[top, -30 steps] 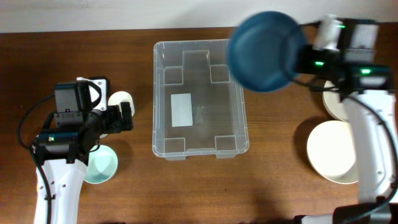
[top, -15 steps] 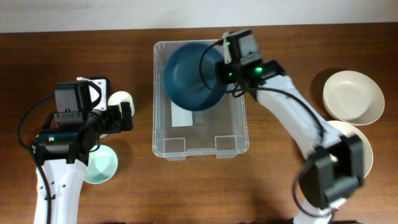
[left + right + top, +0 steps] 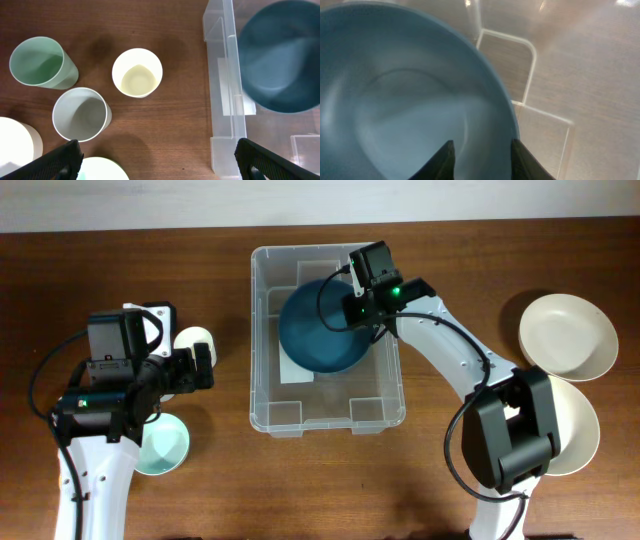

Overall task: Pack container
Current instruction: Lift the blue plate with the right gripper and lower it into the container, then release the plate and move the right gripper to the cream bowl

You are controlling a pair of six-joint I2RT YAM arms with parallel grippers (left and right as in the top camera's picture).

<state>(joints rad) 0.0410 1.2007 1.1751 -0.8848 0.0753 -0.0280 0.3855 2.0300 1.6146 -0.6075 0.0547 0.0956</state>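
Right pincer [image 3: 482, 142] straddles blue bowl [image 3: 322, 330] inside container [image 3: 258, 380], cups [image 3: 137, 72] slightly apart.

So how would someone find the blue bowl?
Look at the clear bin in the middle of the table. The bowl is inside its far half. It's the only dark blue thing; the white bowls and mint bowl lie outside it.
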